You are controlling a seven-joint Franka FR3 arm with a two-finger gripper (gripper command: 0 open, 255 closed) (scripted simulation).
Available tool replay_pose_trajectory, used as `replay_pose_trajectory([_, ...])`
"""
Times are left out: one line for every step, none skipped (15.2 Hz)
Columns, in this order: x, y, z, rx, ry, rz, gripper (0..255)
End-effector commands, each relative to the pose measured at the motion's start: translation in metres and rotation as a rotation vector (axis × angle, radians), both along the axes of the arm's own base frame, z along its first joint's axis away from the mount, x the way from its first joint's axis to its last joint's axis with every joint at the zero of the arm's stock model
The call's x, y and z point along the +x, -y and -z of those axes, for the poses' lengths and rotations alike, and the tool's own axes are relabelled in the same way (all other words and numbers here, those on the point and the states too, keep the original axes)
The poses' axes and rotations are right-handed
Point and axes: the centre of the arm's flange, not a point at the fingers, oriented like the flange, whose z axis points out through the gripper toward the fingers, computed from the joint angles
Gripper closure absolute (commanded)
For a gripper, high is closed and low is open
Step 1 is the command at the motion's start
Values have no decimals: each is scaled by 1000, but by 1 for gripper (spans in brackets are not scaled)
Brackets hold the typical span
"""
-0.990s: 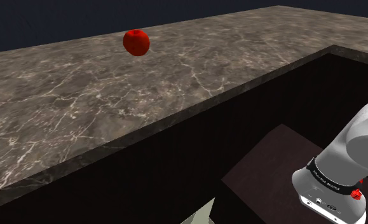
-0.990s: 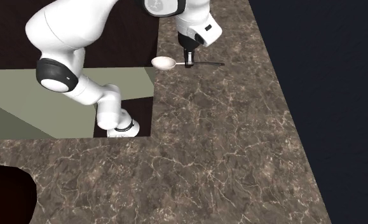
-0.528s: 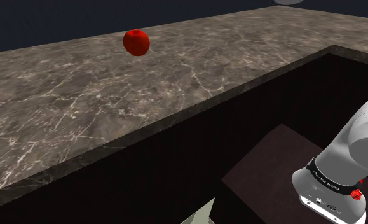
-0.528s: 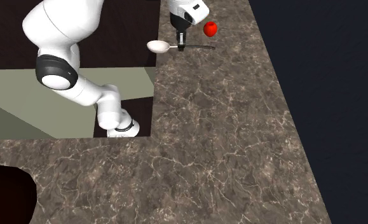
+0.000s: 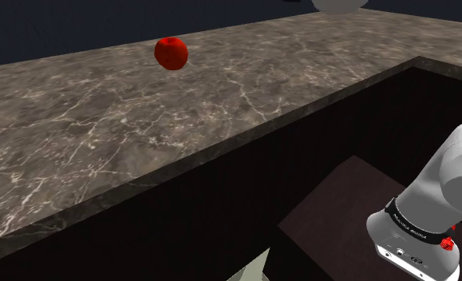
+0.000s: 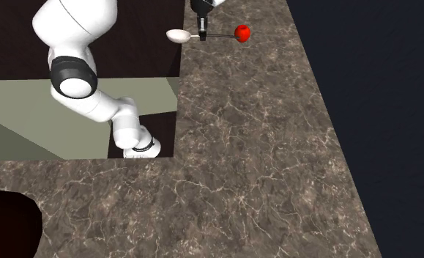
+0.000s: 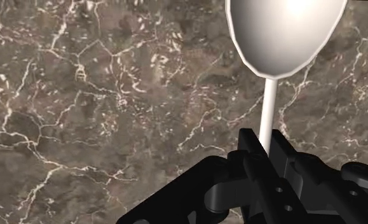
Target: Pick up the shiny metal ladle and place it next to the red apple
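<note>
End effector [image 7: 262,149] is clamped on the thin handle of the ladle [image 7: 284,32], pinching it just below the bowl. The bowl comes out pale, nearly white, not really shiny. Under it in the wrist view is marbled counter [image 7: 81,95], and the ladle looks to be hanging clear of it, not resting.

What's changed over the last second: in the second exterior view the end effector has slid toward the top edge of the frame, carrying the ladle along level. The red apple [image 6: 242,32] wasn't visible there a second ago. Now it sits at upper middle, right at the far tip of the handle. Can't tell from that angle whether tip and apple touch. In the shoulder view the bowl has crept in at the top edge, right of centre, where there was nothing before. The apple hasn't budged from its upper-left spot on the counter.

My read: pickup is done and the carry is nearly there. The bowl sits so high in the shoulder view that I'd say it's still well up. That leaves lowering it beside the apple and letting go. Main risk is nudging the apple so it rolls.
</note>
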Motion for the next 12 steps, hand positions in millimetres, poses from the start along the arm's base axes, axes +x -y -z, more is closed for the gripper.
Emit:
replay_pose_trajectory([-5, -27, -2, 0, 0, 2, 255])
replay_pose_trajectory([-6, -40, -2, 0, 0, 2, 255])
replay_pose_trajectory([-8, -53, -2, 0, 0, 2, 255])
replay_pose_trajectory([-9, -66, -2, 0, 0, 2, 255])
replay_pose_trajectory([-11, -79, -2, 0, 0, 2, 255])
replay_pose_trajectory([-12, -93, -2, 0, 0, 2, 255])
replay_pose_trajectory([-15, -113, -2, 0, 0, 2, 255])
replay_pose_trajectory([-15, -113, 3, 0, 0, 2, 255])
replay_pose_trajectory([-15, -113, 9, 0, 0, 2, 255])
replay_pose_trajectory([-15, -113, 14, 0, 0, 2, 255])
replay_pose_trajectory([-15, -113, 19, 0, 0, 2, 255])
replay_pose_trajectory([-15, -113, 24, 0, 0, 2, 255])
